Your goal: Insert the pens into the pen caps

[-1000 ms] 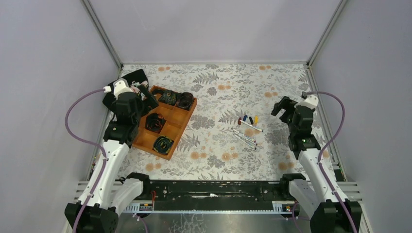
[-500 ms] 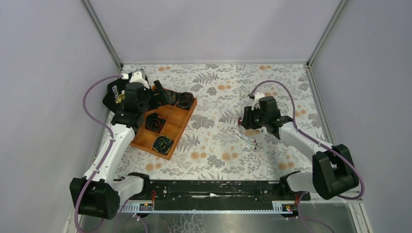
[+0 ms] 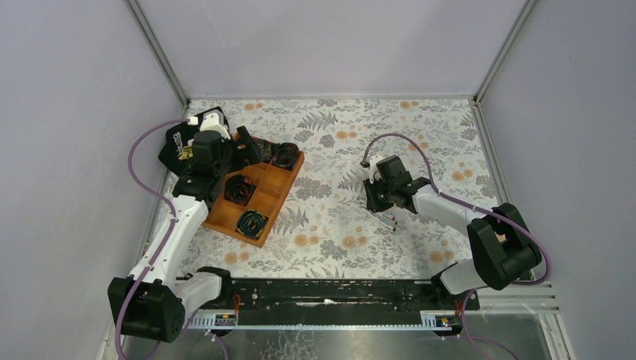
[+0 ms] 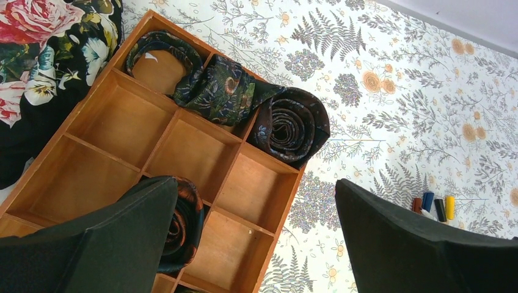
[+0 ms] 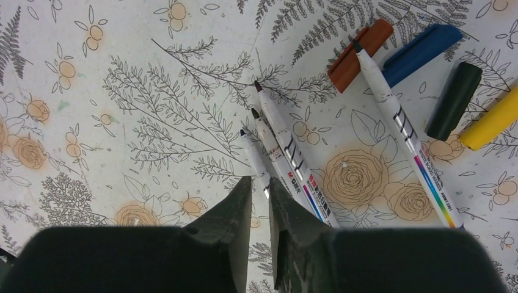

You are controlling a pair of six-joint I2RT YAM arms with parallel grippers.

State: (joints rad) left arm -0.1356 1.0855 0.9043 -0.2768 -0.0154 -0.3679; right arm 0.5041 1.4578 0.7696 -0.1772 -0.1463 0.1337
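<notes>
Three white pens [image 5: 287, 162] lie side by side on the flowered cloth, and a fourth pen [image 5: 400, 125] lies to their right. Four pen caps sit at their far end: red-brown [image 5: 360, 54], blue [image 5: 421, 46], black [image 5: 453, 101] and yellow [image 5: 488, 125]. My right gripper [image 5: 261, 183] is down on the leftmost pen [image 5: 251, 149], its jaws closed to a narrow slit with that barrel passing beneath the right finger. In the top view the right gripper [image 3: 373, 199] hides the caps; some pens [image 3: 388, 220] show beside it. My left gripper [image 4: 255, 183] hangs open over the wooden tray [image 4: 201, 152].
The wooden tray [image 3: 283, 199] at the left holds rolled ties [image 4: 293, 125] in several compartments. A black floral cloth [image 4: 36, 61] lies past its far left corner. The caps [image 4: 434, 206] also show at the right edge of the left wrist view. Grey walls surround the table.
My right arm swung in from the right side and came down over the pens, its jaws closing from wide to a narrow slit. The left arm shifted slightly over the tray and stayed open.
</notes>
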